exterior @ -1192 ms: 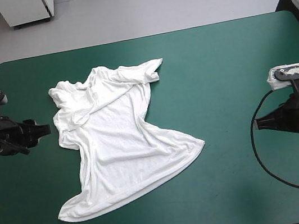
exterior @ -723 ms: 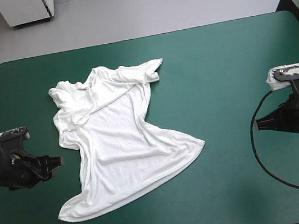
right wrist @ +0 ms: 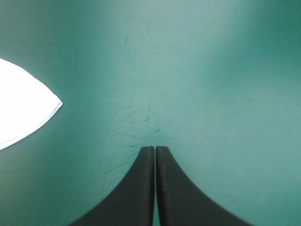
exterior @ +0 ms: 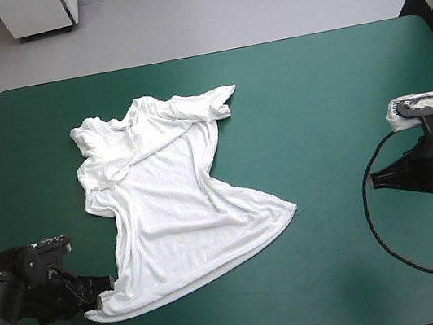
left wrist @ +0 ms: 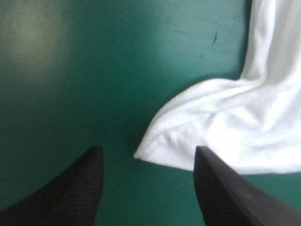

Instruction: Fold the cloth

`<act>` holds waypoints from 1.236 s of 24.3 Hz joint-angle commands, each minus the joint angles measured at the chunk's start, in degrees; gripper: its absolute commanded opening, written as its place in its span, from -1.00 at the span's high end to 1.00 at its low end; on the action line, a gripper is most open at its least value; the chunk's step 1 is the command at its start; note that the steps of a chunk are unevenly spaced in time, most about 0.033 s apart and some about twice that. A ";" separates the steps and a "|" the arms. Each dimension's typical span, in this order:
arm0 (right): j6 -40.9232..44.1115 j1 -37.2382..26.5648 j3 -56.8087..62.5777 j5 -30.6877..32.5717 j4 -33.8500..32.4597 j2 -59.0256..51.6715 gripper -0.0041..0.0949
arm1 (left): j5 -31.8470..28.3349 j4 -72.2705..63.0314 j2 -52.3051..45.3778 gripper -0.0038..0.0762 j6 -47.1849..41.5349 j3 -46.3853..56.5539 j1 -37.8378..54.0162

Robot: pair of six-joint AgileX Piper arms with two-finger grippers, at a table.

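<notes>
Teal-green desk, lightly scuffed. Left end effector sits at 8 o'clock of the desk, fingers spread wide, straddling a hem corner of the T-shirt. The shirt lies rumpled between 9 o'clock and centre, its collar end bunched toward 12. Right end effector is at 3 o'clock, pinched closed on nothing, well apart from the cloth. Risk: the corner looks doubled over, so a pinch may catch one layer or shove it off, skewing the shirt.

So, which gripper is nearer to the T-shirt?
Left. The left gripper is open, just at the near-left corner of the T-shirt; the right gripper is shut, far off beyond its right side.
</notes>
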 commanded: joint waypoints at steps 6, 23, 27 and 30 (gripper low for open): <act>-0.07 -0.39 -1.45 -2.50 2.11 -0.38 0.90 | -7.98 -0.98 -0.78 -0.13 -0.18 6.44 -0.52; -1.10 -0.39 -1.45 -0.04 9.37 1.64 0.77 | -11.12 -5.18 8.18 0.93 6.33 6.18 -0.52; -4.61 2.07 -1.45 -0.04 20.03 12.35 -0.21 | -11.01 -5.70 8.18 0.93 6.33 6.18 -0.52; -2.75 10.59 -1.45 -2.29 12.27 17.69 -0.04 | -10.73 -5.70 8.18 0.93 6.33 6.18 -0.52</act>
